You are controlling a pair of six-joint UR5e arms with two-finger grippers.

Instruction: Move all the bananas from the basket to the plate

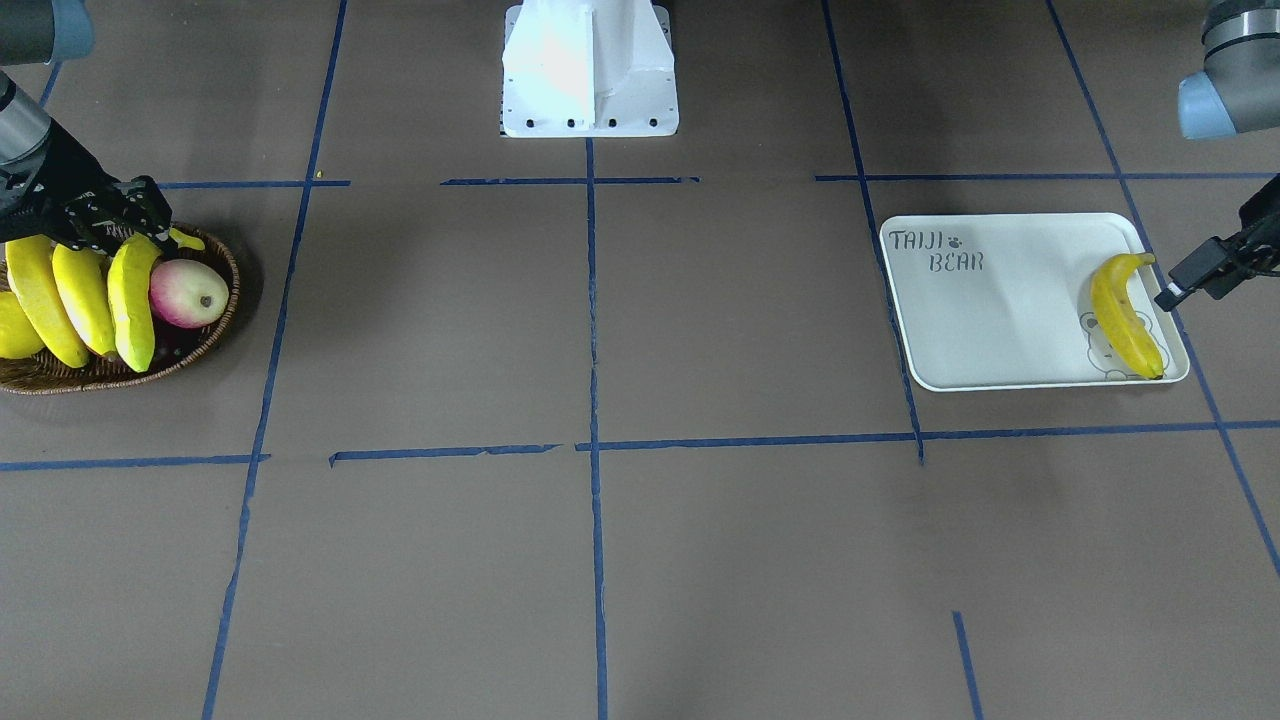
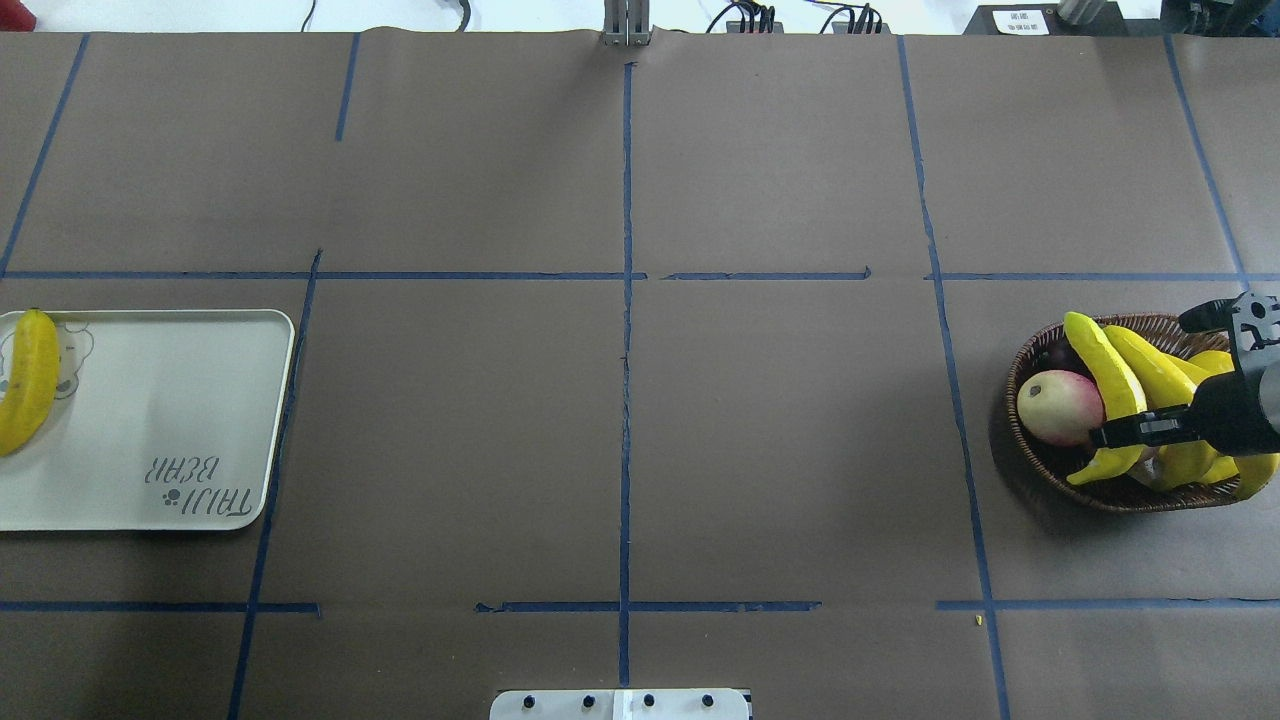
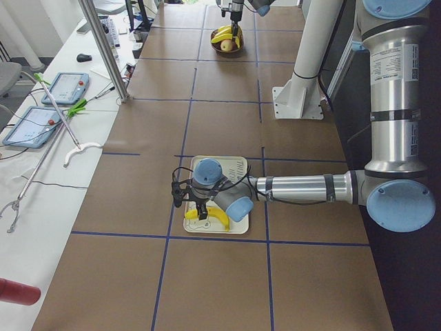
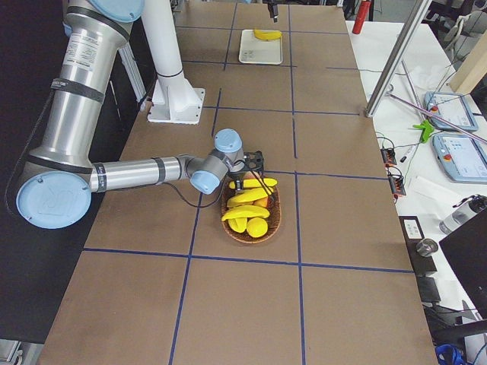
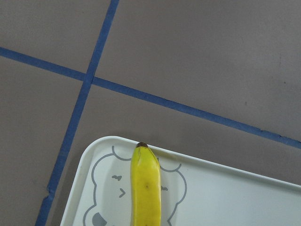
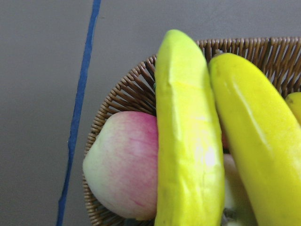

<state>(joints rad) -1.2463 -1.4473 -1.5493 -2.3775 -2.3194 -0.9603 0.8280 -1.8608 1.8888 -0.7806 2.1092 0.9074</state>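
You see the right gripper [image 2: 1140, 432] over the basket [image 2: 1040, 465] bananas [image 2: 1100, 365] and the left gripper [image 1: 1170, 292] beside the plate [image 1: 1000, 310], at opposite table [image 2: 620, 450] edges. The left claw is open, but you cannot tell the right one's state.

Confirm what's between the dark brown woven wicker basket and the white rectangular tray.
Nothing but bare brown table crossed by blue tape lines. The overhead view shows the whole stretch from wicker basket to white tray.
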